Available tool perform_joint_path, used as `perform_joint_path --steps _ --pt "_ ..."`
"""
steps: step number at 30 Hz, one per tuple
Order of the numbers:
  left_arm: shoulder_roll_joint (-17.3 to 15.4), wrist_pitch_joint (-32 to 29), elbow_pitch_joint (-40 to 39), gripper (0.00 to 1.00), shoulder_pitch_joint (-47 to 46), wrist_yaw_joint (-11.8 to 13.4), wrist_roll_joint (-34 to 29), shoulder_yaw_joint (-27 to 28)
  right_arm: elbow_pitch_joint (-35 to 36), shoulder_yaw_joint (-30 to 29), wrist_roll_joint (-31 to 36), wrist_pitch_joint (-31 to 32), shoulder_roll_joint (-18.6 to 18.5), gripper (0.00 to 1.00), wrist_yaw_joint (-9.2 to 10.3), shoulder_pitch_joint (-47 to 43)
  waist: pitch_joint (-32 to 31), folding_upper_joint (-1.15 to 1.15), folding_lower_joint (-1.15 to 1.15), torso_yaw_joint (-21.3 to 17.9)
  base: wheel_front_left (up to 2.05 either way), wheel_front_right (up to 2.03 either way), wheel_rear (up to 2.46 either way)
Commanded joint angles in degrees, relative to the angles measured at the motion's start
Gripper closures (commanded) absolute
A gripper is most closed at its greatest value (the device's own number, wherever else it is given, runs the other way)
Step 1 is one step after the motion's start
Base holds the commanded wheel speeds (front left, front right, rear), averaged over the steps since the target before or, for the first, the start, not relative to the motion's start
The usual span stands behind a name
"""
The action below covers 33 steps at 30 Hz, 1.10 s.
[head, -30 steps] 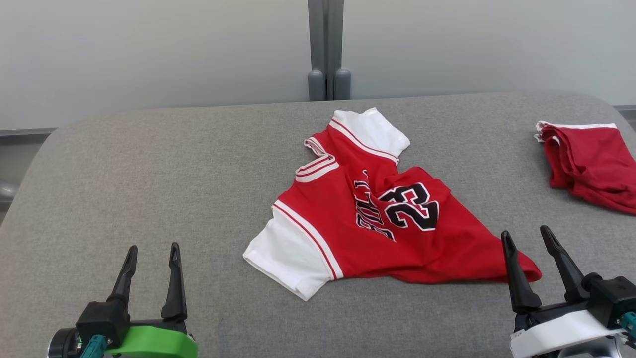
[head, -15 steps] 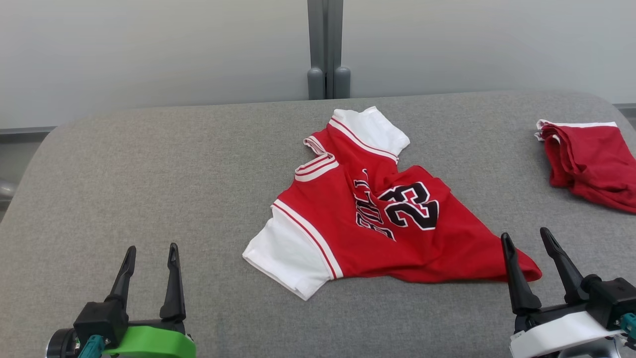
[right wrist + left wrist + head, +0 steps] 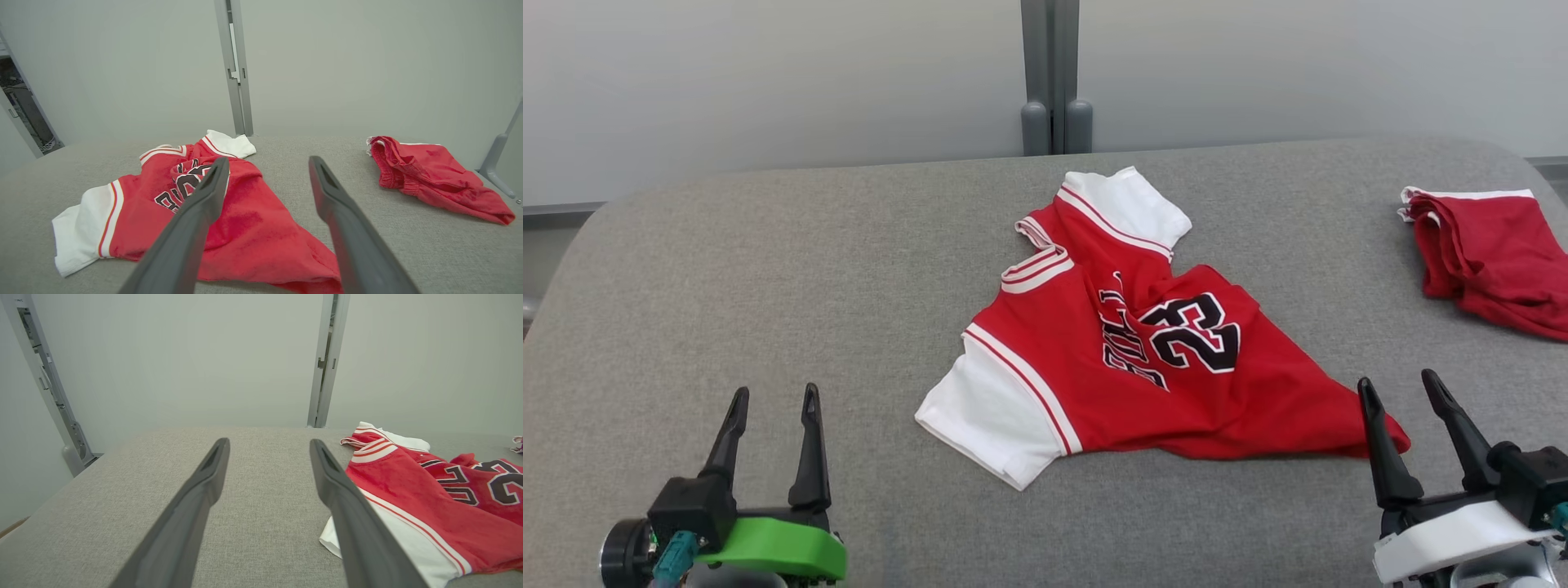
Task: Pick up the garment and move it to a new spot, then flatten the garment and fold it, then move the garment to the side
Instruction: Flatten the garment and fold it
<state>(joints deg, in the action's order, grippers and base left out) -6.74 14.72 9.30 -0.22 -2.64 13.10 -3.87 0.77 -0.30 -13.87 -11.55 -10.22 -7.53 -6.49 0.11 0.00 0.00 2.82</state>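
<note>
**Garment.** A red jersey is lying rumpled, not flat, near the middle of the grey cloth-covered tabletop. Its short sleeves are white, edged with red-and-white striped bands, and the same striping is running round the collar. A black number 23 with a white outline is showing on the chest. The black lettering beside it is partly sinking into a diagonal crease, so the word is not reading whole. One white sleeve is spreading toward the near left. The other is pointing toward the far edge, close to the grey post against the pale wall. The red body is narrowing to a pointed corner at the near right.

**Other item.** Red shorts are lying bunched at the far right of the tabletop, well apart from the jersey.

**Left gripper**. It is hovering over bare tabletop at the near left, apart from the jersey. Its jaws are standing wide apart and are gripping nothing. In the left wrist view the near white sleeve is lying just beyond the right-hand finger.

**Right gripper**. It is hanging at the near right with its jaws equally wide apart and nothing between them clamped. In the head view, one finger is overlapping the jersey's pointed corner. In the right wrist view that corner is lying under and between the fingers. Whether a finger is touching the cloth cannot be told.
</note>
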Motion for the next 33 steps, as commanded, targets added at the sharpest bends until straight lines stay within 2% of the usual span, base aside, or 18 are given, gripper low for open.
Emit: perform_joint_path --steps 1,8,16,26,33 --pt "-0.5 -0.03 -0.03 0.0 -1.6 -0.41 -0.54 -0.33 -0.65 -0.13 -0.38 0.08 -0.82 0.0 0.1 0.94 0.7 0.0 0.0 -0.48 0.0 0.0 0.0" --pt "-0.19 -0.22 4.22 0.0 -7.29 -1.66 -1.14 -3.04 -7.9 1.44 -1.49 -0.31 -5.16 0.0 0.11 4.91 4.16 0.0 0.0 -2.09 0.0 0.0 0.0" --pt "-0.02 0.11 12.97 0.0 -13.92 -3.0 -1.57 -6.14 -17.19 3.73 -3.11 -1.82 -8.04 0.0 0.11 8.77 9.22 0.0 0.0 -4.01 0.0 0.0 0.0" --pt "-0.1 0.45 25.98 0.0 -20.11 -4.19 -1.67 -8.92 -26.82 8.98 -5.56 -3.36 -9.76 0.0 0.11 15.0 13.27 0.0 0.0 -6.02 0.0 0.0 0.0" --pt "0.47 0.45 30.26 0.0 -21.35 -4.56 -1.54 -10.31 -31.73 13.96 -7.34 -3.65 -10.4 0.0 0.1 18.5 14.06 0.0 0.0 -6.46 0.0 0.0 0.0"
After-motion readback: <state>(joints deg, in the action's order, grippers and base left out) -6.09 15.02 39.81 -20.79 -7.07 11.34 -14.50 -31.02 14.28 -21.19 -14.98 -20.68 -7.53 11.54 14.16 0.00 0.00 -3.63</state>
